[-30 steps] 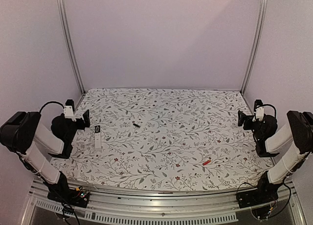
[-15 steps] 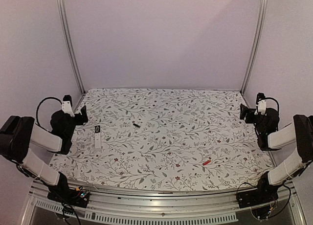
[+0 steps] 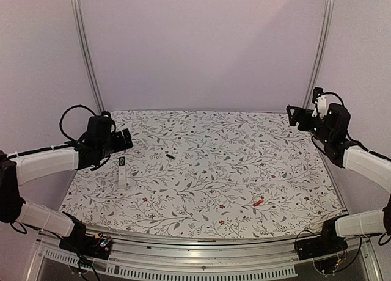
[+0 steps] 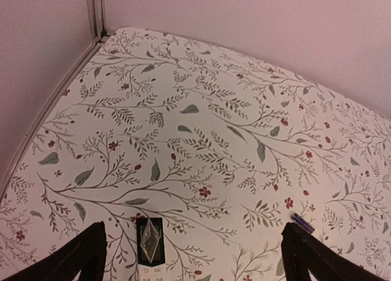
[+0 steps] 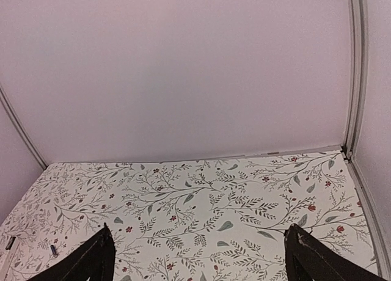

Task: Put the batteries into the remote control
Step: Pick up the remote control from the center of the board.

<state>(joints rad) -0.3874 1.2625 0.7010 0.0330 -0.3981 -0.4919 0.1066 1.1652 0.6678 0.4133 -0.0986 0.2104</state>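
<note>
Nothing loaded yet; remote [image 3: 122, 170], black battery [image 3: 170, 156], red battery [image 3: 259, 202] lie well apart, untouched; left gripper [image 4: 193, 229] and right gripper [image 5: 199, 229] held spread, empty; all loading judged outstanding

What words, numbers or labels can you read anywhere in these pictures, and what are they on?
No text reads clearly in any view.
remote control: faint marks below its dark patch in the left wrist view, too small and blurred to read.
black battery and red-orange battery: too small to show any print.
tablecloth: floral pattern only, no lettering.
</note>
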